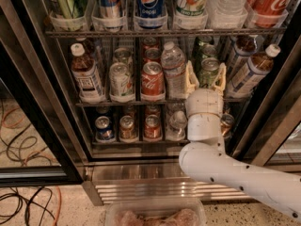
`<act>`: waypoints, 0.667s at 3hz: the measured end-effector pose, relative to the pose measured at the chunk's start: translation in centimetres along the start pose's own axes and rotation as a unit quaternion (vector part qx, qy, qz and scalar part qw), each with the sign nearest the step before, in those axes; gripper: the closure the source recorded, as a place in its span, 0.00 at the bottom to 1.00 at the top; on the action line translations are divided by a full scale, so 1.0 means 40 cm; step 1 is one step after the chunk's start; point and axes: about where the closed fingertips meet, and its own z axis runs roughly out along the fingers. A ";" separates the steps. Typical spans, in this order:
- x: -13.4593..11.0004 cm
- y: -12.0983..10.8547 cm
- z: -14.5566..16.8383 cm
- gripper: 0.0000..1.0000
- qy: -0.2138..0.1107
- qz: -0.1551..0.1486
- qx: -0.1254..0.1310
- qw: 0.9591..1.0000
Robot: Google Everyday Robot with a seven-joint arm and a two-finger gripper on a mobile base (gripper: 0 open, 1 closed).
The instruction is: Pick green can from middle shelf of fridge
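Observation:
The green can (208, 71) stands at the front of its lane on the middle shelf (94, 103) of the fridge (44, 107), to the right of a clear water bottle (174, 69). More green cans stand behind it. My gripper (205, 79) on the white arm (204, 121) reaches into the shelf. It is open, with one pale finger (190, 77) left of the can and the other to its right. Whether the fingers touch the can does not show.
A red Coca-Cola can (153, 81) and a pale silver can (121, 81) stand left of the water bottle. Brown tea bottles (251, 72) lean at the right. Small cans fill the lower shelf (127, 128). A clear tub (155, 215) sits below, and cables (23, 204) lie on the floor at the left.

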 end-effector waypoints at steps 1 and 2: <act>0.013 -0.008 0.002 0.37 0.011 0.001 0.012 1.000; 0.029 -0.037 -0.005 0.36 0.022 -0.005 0.029 0.999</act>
